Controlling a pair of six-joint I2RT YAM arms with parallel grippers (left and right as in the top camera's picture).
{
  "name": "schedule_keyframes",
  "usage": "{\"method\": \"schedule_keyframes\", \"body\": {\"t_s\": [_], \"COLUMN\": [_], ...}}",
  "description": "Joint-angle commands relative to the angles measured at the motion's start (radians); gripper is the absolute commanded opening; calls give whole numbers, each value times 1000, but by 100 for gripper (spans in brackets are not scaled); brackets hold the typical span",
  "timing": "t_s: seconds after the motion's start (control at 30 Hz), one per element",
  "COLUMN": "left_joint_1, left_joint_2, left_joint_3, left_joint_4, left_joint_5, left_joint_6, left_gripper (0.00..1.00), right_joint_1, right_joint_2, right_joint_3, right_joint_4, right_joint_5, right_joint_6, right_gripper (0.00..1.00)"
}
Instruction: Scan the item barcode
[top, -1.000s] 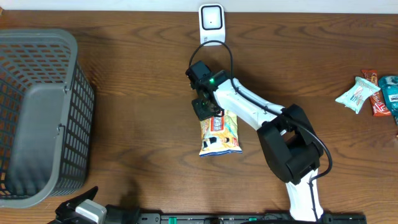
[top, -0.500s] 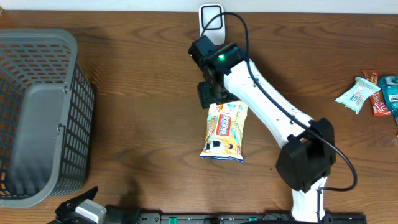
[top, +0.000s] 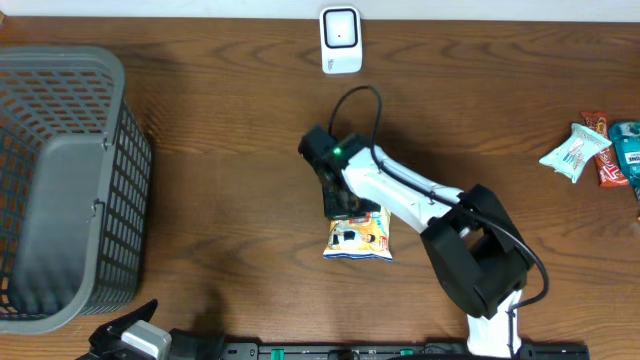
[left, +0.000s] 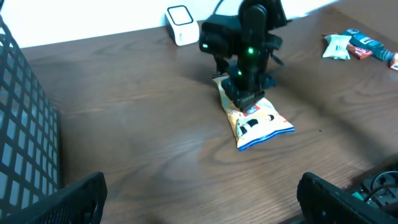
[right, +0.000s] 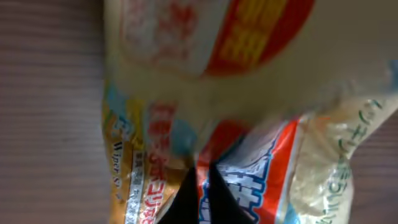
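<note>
Mid-table, the right gripper (top: 345, 207) sits with its fingers pinched shut on the far end of the bag (top: 360, 238), a yellow snack packet lying on the table (top: 220, 150) with its far part bent up and its printed face up. The scanner (top: 341, 40) stands at the far edge, well apart from the packet and almost straight beyond it. By the look of things the scan is not yet done: the packet is gripped but down on the wood, and it has to be lifted and carried to the scanner's face. No barcode can be made out in any view.

The left gripper (left: 202, 180) waits at the near left corner, fingers spread wide and holding nothing.

There is open wood all the way between packet and scanner, with nothing in the path. The basket (top: 60, 70) fills the left side and a few spare snacks (top: 590, 150) lie by the right edge, both well clear. The scanner sits hard against the far edge, so little room lies behind it.
</note>
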Motion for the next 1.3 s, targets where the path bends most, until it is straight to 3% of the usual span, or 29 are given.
{"method": "schedule_keyframes", "body": {"t_s": [0.0,0.13,0.23,0.37,0.43,0.7,0.73,0.8,0.87,1.0,1.1,1.27], "left_joint_1": [0,1,1,1,1,1,1,0,0,0,1,1], "left_joint_2": [-3,-3,-3,-3,-3,-3,-3,-3,-3,-3,-3,-3], "left_joint_3": [4,4,4,4,4,4,4,4,4,4,4,4], "left_joint_4": [3,3,3,3,3,3,3,3,3,3,3,3], "left_joint_5": [12,12,12,12,12,12,12,12,12,12,12,12], "left_joint_6": [3,3,3,3,3,3,3,3,3,3,3,3], "left_gripper": [98,98,98,98,98,98,98,98,98,98,98,98], "right_joint_1": [-9,-18,-26,-25,-14,45,51,65,78,109,119,120], "right_joint_2": [24,24,24,24,24,-22,-34,-57,-62,-49,-48,-48], "right_joint_3": [-88,-89,-90,-89,-82,82,98,113,113,69,16,-85], "right_joint_4": [19,44,197,322,310,148,139,145,159,155,141,123], "right_joint_5": [54,220,336,188,93,43,43,43,35,-70,-72,-66], "right_joint_6": [21,-77,-434,-800,-860,-704,-678,-647,-637,-617,-521,-427], "right_gripper": [1,7,12,23,25,22,24,38,41,28,17,8]}}
